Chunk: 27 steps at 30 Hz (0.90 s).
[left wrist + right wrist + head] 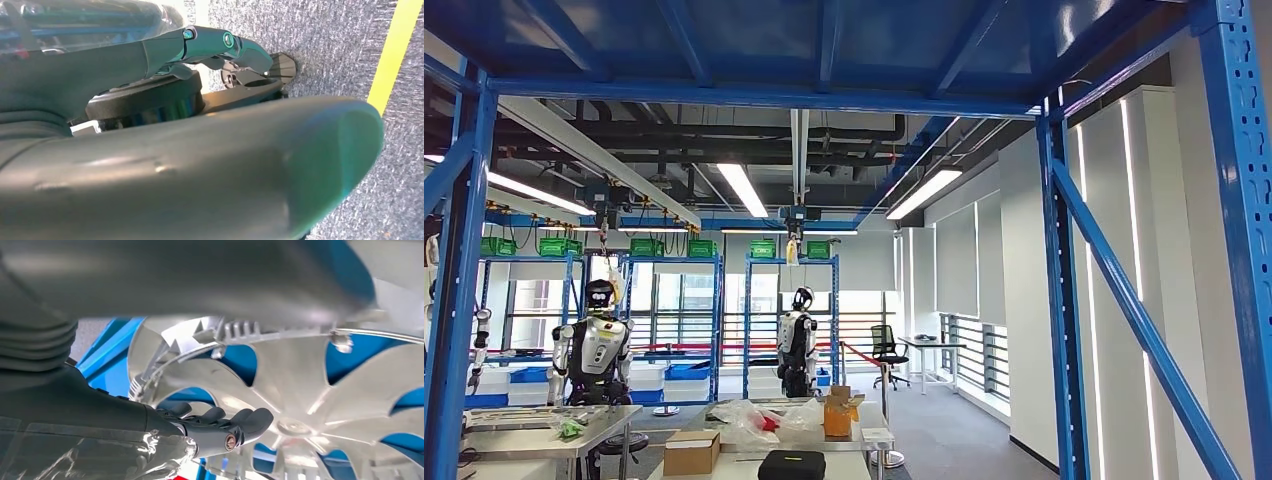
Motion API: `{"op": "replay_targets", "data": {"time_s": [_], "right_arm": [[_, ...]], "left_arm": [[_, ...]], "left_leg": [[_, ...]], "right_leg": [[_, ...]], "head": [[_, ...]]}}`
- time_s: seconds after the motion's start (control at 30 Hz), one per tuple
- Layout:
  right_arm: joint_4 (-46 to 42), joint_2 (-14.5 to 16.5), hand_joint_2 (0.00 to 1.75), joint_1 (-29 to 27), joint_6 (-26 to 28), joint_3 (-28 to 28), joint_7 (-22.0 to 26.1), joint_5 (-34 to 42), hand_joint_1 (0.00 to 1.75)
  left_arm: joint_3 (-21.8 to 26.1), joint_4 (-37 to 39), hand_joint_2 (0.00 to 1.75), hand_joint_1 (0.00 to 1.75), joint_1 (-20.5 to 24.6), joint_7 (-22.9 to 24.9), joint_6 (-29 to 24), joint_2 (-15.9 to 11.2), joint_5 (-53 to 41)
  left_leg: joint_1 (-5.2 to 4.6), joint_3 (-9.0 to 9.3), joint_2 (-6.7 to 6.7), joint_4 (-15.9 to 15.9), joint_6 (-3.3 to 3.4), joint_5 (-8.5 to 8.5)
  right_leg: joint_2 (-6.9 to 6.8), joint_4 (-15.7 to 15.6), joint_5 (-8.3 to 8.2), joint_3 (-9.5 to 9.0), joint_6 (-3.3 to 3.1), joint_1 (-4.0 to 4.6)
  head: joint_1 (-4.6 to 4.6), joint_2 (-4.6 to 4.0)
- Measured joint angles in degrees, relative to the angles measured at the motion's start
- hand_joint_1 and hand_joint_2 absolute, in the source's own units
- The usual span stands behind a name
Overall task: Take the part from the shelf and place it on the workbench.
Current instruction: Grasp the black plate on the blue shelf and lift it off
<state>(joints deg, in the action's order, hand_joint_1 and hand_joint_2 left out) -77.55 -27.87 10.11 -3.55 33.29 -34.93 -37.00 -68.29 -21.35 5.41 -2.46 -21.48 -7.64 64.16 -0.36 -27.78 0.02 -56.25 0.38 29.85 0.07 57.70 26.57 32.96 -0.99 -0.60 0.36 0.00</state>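
Note:
The part (295, 385) is a silver fan-shaped disc with broad blades and a ribbed rim, lying against blue shelf metal (107, 365) in the right wrist view. My right hand (220, 427) is right at it: the dark fingers curl at the blade face and the thick thumb crosses over the rim. Whether the hand grips the part is unclear. My left hand (200, 150) hangs over grey carpet with its fingers (215, 42) stretched out and nothing in them. The head view looks straight through the blue shelf frame (1064, 300).
Beyond the frame, two other humanoid robots (599, 350) (797, 345) stand before blue racks. Tables below carry a cardboard box (691, 452), a black case (791, 465) and an orange box (839, 412). A yellow floor line (395, 45) runs past my left hand.

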Motion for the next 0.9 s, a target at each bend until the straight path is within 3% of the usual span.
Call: {"op": "replay_targets", "data": {"time_s": [0.9], "right_arm": [[-0.3,-0.3,0.00,5.5,-3.8,3.6,0.0,-1.7,0.00]], "left_arm": [[1.2,0.0,0.00,0.00,-0.2,-0.8,0.0,1.0,1.0]], "left_leg": [[0.00,0.00,0.00,0.0,0.00,0.00]], "right_leg": [[-0.01,0.0,0.00,0.00,0.00,0.00]], "head": [[0.00,0.00]]}}
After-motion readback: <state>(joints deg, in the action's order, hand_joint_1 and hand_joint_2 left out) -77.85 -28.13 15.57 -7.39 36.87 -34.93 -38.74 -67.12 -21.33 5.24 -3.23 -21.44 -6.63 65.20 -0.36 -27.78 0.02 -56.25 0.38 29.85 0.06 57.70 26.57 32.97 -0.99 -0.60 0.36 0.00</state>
